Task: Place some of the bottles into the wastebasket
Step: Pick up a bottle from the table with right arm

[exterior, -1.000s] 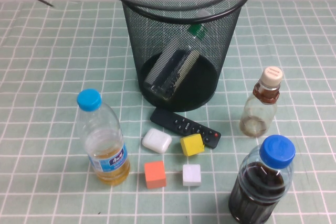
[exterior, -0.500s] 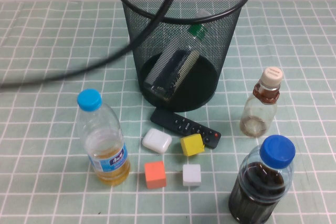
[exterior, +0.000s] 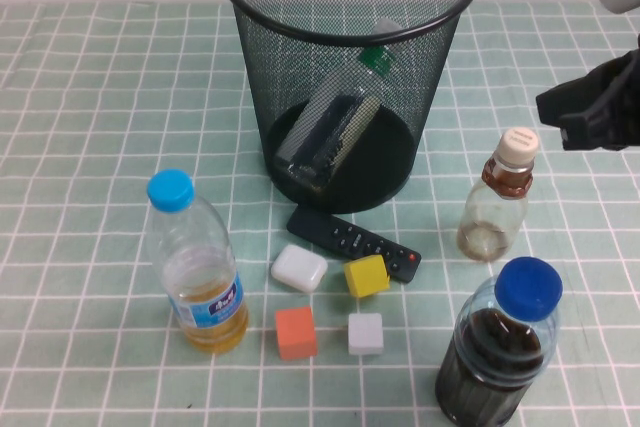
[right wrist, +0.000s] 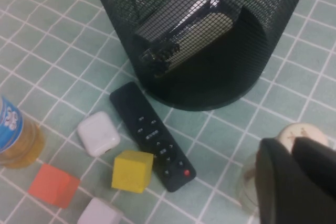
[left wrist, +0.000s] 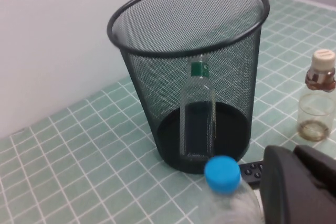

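setting: probably lab tabletop | evidence: green checked cloth (exterior: 90, 97), plain white wall (left wrist: 47, 35)

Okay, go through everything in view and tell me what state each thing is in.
Wastebasket: upright, one bottle inside.
Bottle in the wastebasket: leaning.
Cream-capped bottle: upright, capped, nearly empty.
Yellow-liquid bottle: upright, capped.
Dark-liquid bottle: upright, capped.
Right end effector: above the cream-capped bottle.
Left end effector: near the yellow-liquid bottle.

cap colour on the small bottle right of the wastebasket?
Cream cap above a brown neck on the small bottle; clearest in the high view.
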`<state>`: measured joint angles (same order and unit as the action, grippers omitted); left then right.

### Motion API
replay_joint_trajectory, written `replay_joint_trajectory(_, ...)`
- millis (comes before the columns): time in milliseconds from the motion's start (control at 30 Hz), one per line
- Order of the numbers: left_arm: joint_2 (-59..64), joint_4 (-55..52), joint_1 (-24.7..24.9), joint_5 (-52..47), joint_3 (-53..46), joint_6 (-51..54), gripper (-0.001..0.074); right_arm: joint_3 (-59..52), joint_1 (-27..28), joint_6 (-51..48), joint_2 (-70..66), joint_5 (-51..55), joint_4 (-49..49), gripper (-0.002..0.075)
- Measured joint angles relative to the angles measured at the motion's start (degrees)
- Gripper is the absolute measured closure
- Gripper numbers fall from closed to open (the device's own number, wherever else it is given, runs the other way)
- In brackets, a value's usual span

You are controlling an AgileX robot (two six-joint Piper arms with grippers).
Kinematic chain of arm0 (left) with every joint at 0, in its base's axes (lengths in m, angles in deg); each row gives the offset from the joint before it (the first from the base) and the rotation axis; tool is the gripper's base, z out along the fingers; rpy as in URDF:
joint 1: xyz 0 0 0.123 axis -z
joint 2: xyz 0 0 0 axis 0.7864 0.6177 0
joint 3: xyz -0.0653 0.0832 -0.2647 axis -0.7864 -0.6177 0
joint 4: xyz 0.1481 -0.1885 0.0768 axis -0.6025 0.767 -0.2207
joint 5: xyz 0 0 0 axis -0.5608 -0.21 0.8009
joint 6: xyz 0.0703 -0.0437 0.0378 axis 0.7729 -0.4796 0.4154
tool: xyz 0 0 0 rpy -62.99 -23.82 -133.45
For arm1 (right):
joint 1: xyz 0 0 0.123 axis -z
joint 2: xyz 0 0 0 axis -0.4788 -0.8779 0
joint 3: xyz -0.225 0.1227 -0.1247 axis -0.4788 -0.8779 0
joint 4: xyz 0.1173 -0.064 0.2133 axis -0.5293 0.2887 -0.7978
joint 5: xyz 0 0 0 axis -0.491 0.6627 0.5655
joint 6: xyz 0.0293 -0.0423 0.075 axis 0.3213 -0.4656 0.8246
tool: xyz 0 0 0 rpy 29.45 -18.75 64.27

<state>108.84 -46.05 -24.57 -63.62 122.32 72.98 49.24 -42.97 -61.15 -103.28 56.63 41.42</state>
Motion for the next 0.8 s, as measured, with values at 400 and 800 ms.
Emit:
replay_joint_trajectory(400,-25.62,9.66,0.00,26.06,-40.47,-0.64,0.0738,0.00,-0.27,0.00,-7.50,-6.08,1.33,0.0289)
replay_joint_trajectory(800,-27.46,14.82,0.00,31.99,-55.56,-1.36,0.0738,0.00,-0.37,-1.26,-17.64,-14.01,1.43,0.0263)
